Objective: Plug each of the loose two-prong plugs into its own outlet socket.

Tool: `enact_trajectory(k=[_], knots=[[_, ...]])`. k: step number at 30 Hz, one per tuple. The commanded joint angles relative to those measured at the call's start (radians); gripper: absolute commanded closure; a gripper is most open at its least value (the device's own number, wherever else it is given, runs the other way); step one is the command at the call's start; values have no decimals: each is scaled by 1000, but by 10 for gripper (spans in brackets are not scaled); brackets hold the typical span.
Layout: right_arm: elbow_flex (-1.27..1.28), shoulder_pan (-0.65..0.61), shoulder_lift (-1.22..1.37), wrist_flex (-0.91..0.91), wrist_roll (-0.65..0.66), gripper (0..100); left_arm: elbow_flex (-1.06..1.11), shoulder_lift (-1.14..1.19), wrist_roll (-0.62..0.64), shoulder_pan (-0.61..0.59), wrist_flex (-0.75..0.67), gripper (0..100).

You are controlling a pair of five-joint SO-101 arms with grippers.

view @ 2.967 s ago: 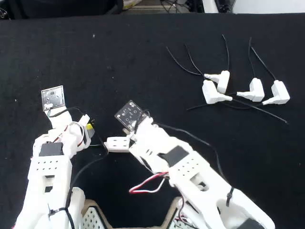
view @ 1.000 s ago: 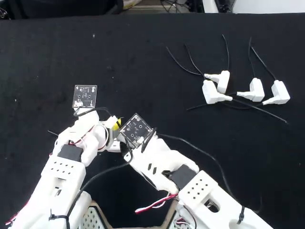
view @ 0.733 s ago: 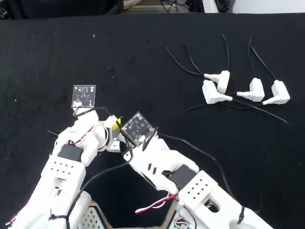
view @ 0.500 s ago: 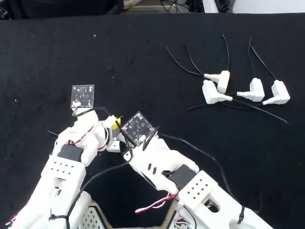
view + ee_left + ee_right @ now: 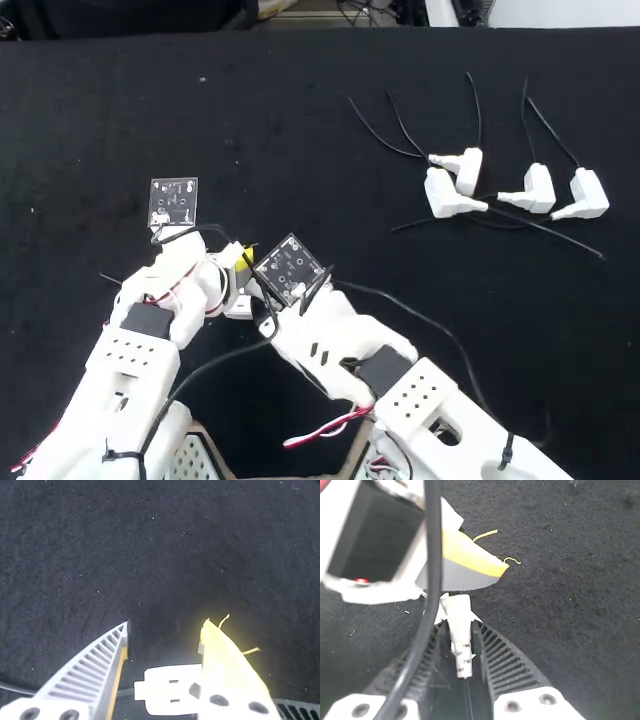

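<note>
Barely started: right hand (image 5: 460,628) grips a white plug (image 5: 167,696), left hand (image 5: 165,625) wide around a socket, four plugs (image 5: 445,195) loose on the surface (image 5: 300,100), none plugged.

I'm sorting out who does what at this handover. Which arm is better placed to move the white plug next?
Right, probably. The right arm's fingers are shut on the white plug. The left arm's fingers stand open around a socket without clamping it.
</note>
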Motion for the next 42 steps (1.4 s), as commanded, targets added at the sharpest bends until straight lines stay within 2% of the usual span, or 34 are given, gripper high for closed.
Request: enact_trajectory(k=[1,26,33,42], knots=[[-22,-12,-51,-31,-14,988,1,-3,9,-8,-8,770],[-22,-12,-51,-31,-15,988,1,-5,9,-8,-6,770],[-13,-12,-162,46,-15,988,1,-6,9,-8,-5,770],[38,-12,-223,46,-15,988,1,-11,9,-8,-5,770]])
